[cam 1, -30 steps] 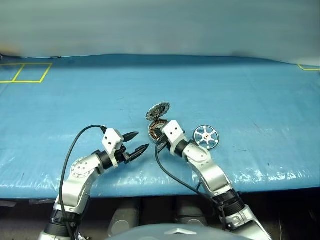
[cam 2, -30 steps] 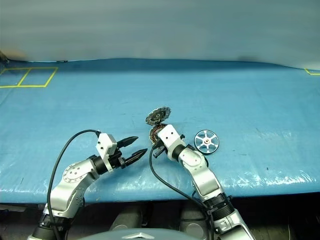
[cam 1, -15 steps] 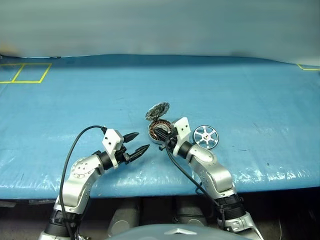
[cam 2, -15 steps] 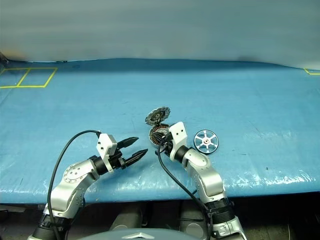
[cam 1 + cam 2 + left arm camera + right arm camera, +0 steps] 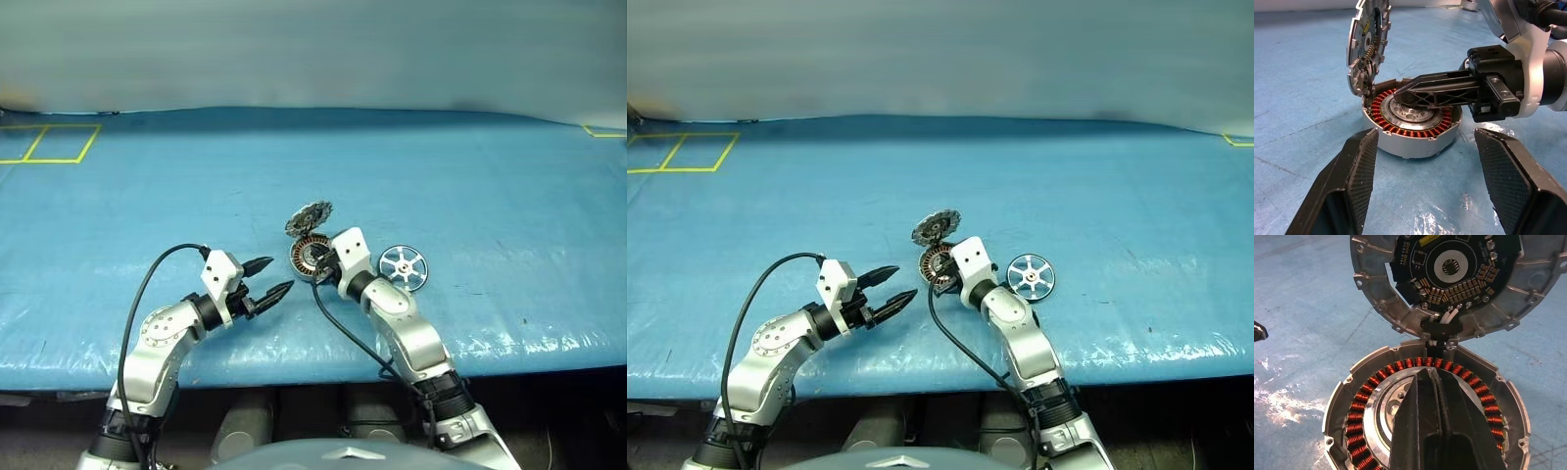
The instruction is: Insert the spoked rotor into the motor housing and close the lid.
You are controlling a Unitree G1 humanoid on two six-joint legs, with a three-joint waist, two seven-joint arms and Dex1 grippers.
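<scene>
Two grippers near the front edge of the blue table: left gripper spread wide, empty, just left of the housing; right gripper pinched closed, black fingers lying over the hub inside the ring of copper coils. Round silver can, lid hinged up behind, circuit board showing. Spoked rotor flat on the table, just right of that arm

A table covered with a wrinkled blue sheet that glints along the near edge. Yellow tape marks squares at the far left corner, more tape far right. Plain pale wall behind.
</scene>
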